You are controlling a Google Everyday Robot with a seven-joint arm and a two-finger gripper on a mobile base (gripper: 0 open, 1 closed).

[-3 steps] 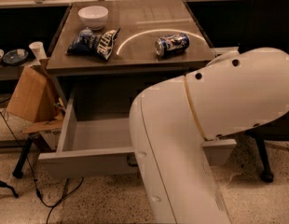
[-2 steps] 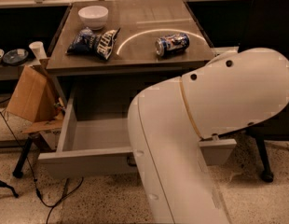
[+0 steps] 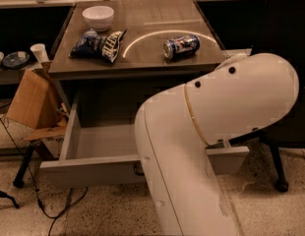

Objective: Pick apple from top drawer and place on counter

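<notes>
In lower centre of frame: top drawer [image 3: 88,170] open, apple & gripper both hidden.

You can't see the gripper. It's somewhere behind the big white arm [image 3: 216,127] filling centre-right, so can't tell if it's open, closed or holding anything. Apple isn't in view either: the visible left part of the drawer shows bare floor and the right part is blocked by the arm, so it's prob. there. Expect the apple to be light, firm, round & smooth, so it'll roll and slip. Take it across its widest part w/ a moderate squeeze to avoid bruising. On the counter [image 3: 152,31], upper centre: white bowl [image 3: 98,16] looks empty, chip bag [image 3: 99,45] just below it, blue soda can [image 3: 181,46] lying on its side by the pale arc.
</notes>
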